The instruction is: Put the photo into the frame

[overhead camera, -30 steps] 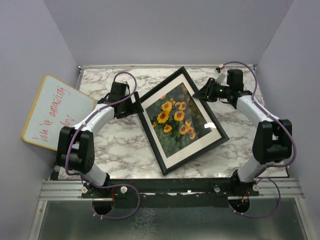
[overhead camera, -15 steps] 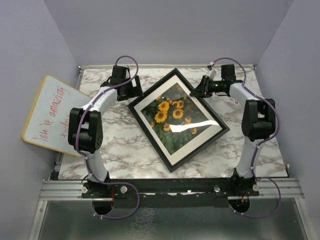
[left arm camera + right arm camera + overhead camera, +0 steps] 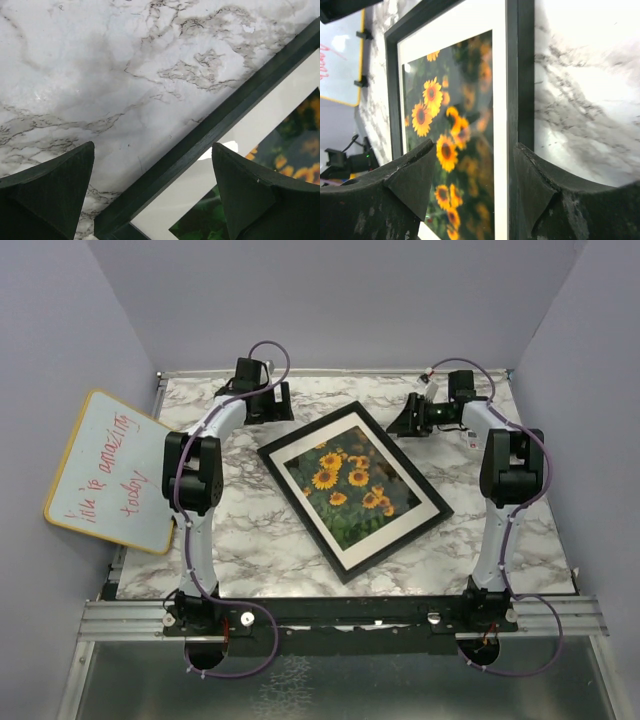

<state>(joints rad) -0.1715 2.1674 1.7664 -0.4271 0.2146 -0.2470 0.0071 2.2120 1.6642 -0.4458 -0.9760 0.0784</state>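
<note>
left gripper [image 3: 153,146] and right gripper [image 3: 474,147] are both spread and empty, each poised over a far edge of the frame [image 3: 307,515], which is laid flat on the table [image 3: 240,530]. photo [image 3: 352,490] is seen seated under the pane. wide jaws are judged suited to clearing the rim.

Left arm [image 3: 193,475], right arm [image 3: 510,465]: white links, black joints; purple cables [image 3: 266,342]; claw fingers [image 3: 50,190] matte black wedges.
</note>
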